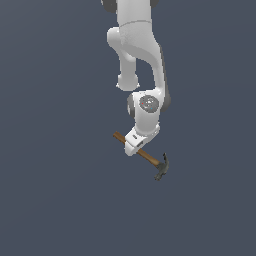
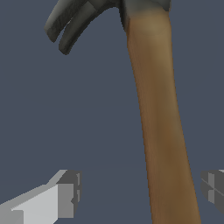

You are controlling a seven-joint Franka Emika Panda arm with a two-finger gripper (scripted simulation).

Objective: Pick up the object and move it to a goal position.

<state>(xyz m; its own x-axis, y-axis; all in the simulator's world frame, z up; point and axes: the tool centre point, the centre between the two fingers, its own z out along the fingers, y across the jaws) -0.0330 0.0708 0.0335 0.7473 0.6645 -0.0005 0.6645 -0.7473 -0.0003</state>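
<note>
The hammer [image 1: 150, 157] lies on the dark grey floor, its slim brown wooden handle [image 2: 159, 113] running diagonally and its dark grey claw head [image 1: 161, 169] toward the exterior view's right. The claw head [image 2: 74, 22] also shows in the wrist view. My gripper [image 1: 134, 146] is down over the handle's middle. In the wrist view my gripper [image 2: 140, 192] is open and straddles the handle. One fingertip [image 2: 68, 197] stands well apart from the wood. The other fingertip [image 2: 213, 188] is very close to it.
The floor [image 1: 50, 175] is a plain dark grey surface with nothing else on it. The white arm [image 1: 137, 45] reaches down from the upper middle of the exterior view.
</note>
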